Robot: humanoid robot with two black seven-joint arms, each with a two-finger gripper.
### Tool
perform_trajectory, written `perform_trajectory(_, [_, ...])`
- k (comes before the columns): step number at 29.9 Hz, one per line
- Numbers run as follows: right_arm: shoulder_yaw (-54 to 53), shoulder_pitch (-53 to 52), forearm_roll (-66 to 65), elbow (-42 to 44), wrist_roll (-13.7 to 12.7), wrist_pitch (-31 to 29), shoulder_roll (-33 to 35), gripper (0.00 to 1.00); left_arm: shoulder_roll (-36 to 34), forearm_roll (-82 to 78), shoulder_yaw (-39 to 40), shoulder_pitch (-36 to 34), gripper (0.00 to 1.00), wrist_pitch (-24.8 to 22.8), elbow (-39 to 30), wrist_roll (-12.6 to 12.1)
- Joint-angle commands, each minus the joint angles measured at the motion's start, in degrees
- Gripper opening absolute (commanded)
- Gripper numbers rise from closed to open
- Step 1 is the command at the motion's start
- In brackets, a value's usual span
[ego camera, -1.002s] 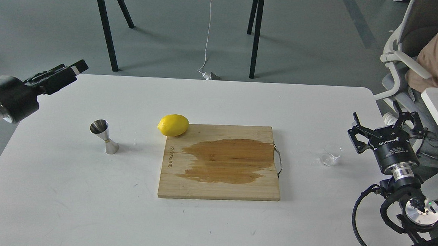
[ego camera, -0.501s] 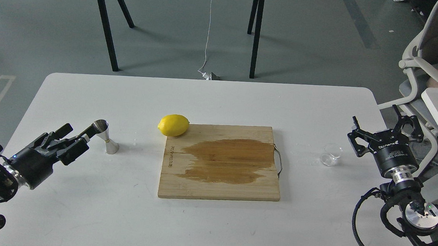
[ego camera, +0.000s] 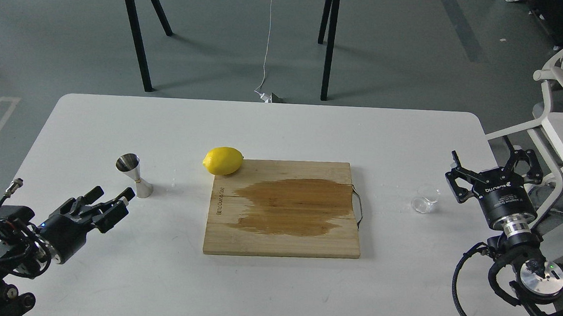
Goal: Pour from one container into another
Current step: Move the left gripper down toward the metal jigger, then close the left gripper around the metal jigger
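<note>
On the white desk (ego camera: 273,128) lies a stained wooden board (ego camera: 283,209) with a lemon (ego camera: 222,161) at its corner, the left end effector (ego camera: 112,201) spread near the steel jigger (ego camera: 134,175), the right end effector (ego camera: 494,163) spread beside the clear glass cup (ego camera: 424,199)

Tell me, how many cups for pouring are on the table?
2. A clear glass cup stands right of the cutting board, near the right gripper. A steel jigger stands left of the lemon, near the left gripper.
</note>
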State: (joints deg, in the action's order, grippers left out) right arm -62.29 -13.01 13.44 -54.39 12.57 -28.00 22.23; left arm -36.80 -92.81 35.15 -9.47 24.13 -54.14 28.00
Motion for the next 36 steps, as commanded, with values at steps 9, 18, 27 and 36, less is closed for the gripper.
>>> perform_trajectory(9, [0.24, 0.09, 0.00, -0.19, 0.00, 0.00, 0.00, 0.99, 4.98, 0.09, -4.12, -6.17, 0.99, -0.49, 7.02, 0.00])
perform_trajectory(18, [0.07, 0.70, 0.00, -0.36, 0.00, 0.00, 0.00, 0.99, 7.09, 0.61, -5.80, -9.42, 0.99, -2.15, 10.89, 0.00])
perform_trajectory(27, [-0.02, 0.79, 0.09, -0.36, 0.00, 0.00, 0.00, 0.99, 9.02, 0.61, -5.88, -11.80, 0.99, -3.12, 14.59, 0.00])
perform_trajectory(36, [-0.11, 0.79, 0.00, -0.36, 0.09, 0.00, 0.00, 0.99, 11.92, 0.61, -5.88, -13.82, 0.98, -3.74, 19.06, 0.00])
